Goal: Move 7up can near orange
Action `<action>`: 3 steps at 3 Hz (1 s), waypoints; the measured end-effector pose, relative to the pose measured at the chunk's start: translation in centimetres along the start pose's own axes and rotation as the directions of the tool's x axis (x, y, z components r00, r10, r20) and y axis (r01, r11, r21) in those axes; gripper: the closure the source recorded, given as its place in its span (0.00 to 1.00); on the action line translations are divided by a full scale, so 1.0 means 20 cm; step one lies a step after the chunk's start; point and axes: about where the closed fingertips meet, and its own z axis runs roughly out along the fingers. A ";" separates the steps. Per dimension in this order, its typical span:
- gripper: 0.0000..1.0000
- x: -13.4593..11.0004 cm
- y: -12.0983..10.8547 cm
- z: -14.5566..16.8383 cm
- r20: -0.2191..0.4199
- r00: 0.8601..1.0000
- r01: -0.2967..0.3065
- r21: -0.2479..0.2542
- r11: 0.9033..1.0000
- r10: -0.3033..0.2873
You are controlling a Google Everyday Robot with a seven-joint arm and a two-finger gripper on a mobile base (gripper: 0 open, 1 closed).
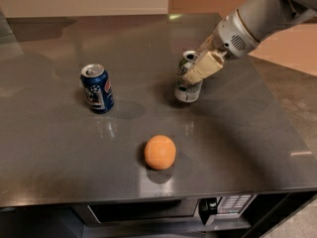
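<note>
The 7up can (186, 90), silvery with green print, is held just above the grey table (59, 148) right of centre and leans slightly. My gripper (194, 71) comes in from the upper right and is shut on the can's upper half. One beige finger (203, 67) lies across the can's right side; the other is hidden behind it. The orange (160, 152) lies on the table toward the front, about a can's height below and to the left of the 7up can.
A dark blue Pepsi can (97, 88) stands upright at the left of the table. The table's front edge runs just below the orange, with a microwave panel (225, 204) under it. The table's right edge is close to my arm (257, 19).
</note>
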 end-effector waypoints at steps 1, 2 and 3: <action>1.00 0.06 0.14 -0.02 -0.010 0.999 0.033 -0.038 0.999 -0.033; 1.00 0.09 0.27 -0.03 -0.015 0.996 0.082 -0.073 0.994 -0.083; 1.00 0.11 0.38 -0.01 -0.011 0.991 0.132 -0.110 0.985 -0.134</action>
